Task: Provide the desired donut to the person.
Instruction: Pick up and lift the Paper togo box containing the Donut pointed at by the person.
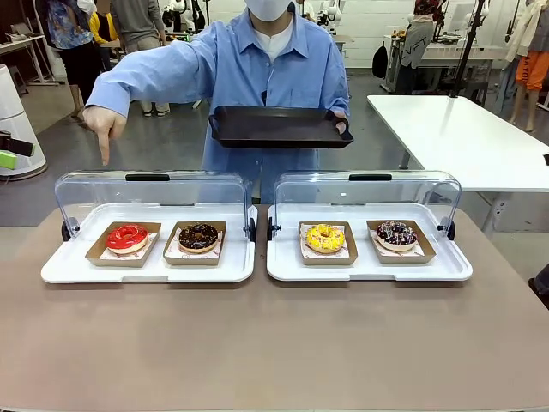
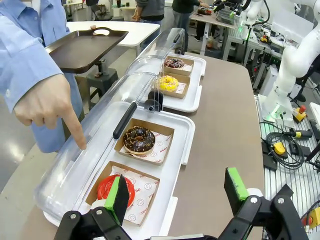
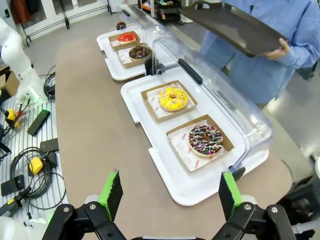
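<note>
The person's hand (image 1: 105,129) points, seemingly at the red donut (image 1: 128,237); none lifted yet; left gripper (image 2: 177,189), right gripper (image 3: 171,191) jaws wide, empty.

red donut (image 1: 128,237), yellow donut (image 1: 325,237), black tray (image 1: 279,127), blue shirt (image 1: 240,73)

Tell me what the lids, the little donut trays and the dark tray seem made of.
Lids: clear glossy plastic, see-through with reflections. Donut trays: matte brown cardboard, by the folded rims, lined with printed paper. Dark tray: black, smooth, faint sheen; probably plastic, though painted metal is possible.
</note>
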`<state>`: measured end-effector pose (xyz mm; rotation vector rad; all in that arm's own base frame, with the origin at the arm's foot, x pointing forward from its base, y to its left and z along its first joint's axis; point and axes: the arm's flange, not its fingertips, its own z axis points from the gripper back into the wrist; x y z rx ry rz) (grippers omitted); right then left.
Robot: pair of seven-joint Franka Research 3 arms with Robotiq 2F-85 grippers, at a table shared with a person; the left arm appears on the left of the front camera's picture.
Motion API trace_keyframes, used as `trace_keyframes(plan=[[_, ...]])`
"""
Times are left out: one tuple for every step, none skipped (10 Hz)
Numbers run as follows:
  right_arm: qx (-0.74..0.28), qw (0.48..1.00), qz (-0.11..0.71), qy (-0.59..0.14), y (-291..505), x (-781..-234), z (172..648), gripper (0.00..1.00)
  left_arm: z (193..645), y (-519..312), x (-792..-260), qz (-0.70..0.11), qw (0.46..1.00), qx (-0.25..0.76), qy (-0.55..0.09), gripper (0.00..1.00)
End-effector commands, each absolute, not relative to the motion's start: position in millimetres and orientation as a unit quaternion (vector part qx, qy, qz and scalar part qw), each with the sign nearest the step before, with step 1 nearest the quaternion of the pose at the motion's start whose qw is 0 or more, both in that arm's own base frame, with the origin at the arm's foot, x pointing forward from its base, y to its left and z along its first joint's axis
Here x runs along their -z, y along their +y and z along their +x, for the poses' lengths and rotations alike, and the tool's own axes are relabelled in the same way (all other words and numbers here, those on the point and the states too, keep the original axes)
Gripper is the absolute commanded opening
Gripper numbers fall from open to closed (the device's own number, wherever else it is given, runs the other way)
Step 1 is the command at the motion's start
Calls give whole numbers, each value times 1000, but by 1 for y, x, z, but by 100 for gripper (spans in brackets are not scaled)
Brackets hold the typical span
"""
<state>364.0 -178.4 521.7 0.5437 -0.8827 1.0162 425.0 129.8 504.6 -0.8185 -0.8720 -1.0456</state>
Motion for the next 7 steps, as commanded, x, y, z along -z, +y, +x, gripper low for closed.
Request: trace_keyframes(plan=[[-464, 746, 252, -407, -179, -520, 365, 100, 425, 129, -507, -372, 702, 463, -394, 100], [-464, 746, 252, -407, -179, -520, 365, 100, 425, 129, -507, -372, 702, 463, -394, 100], [-464, 746, 252, -407, -179, -520, 365, 100, 425, 129, -507, -372, 702, 463, -394, 100], [-464, 746, 252, -407, -179, -520, 365, 100, 425, 129, -507, -372, 702, 463, -394, 100], [-464, 746, 252, -407, -179, -520, 365, 100, 425, 129, -507, -372, 702, 463, -394, 100], [-464, 746, 252, -407, -179, -520, 365, 100, 425, 130, -505, -368, 701, 470, -392, 100], [-464, 746, 252, -407, -179, -520, 365, 100, 425, 116, -507, -304, 714, 511, -370, 100]])
